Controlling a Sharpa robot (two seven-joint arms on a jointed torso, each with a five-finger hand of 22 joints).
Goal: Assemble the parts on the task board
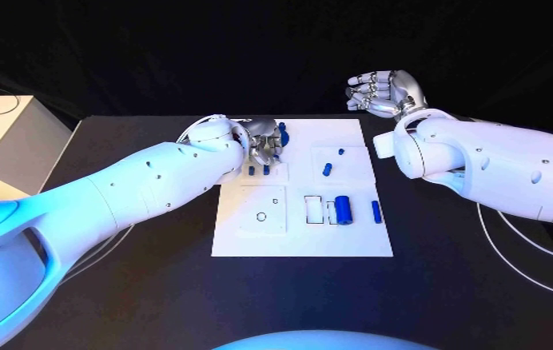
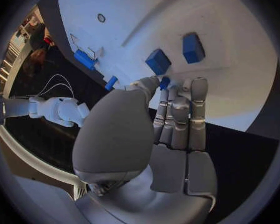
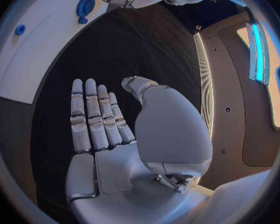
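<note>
left hand on the board, right hand lifted clear

head view: the left hand (image 1: 260, 144) is over the upper left of the white board (image 1: 302, 242), fingers bent down among blue parts. a blue cylinder (image 1: 342, 209) lies lower right. the right hand (image 1: 385, 92) hovers past the far edge, fingers curled, holding nothing.

left wrist view: thumb and finger pinch a small blue piece (image 2: 164, 82) beside 2 blue blocks (image 2: 157, 61).

right wrist view: fingers straight and together, palm bare.
</note>
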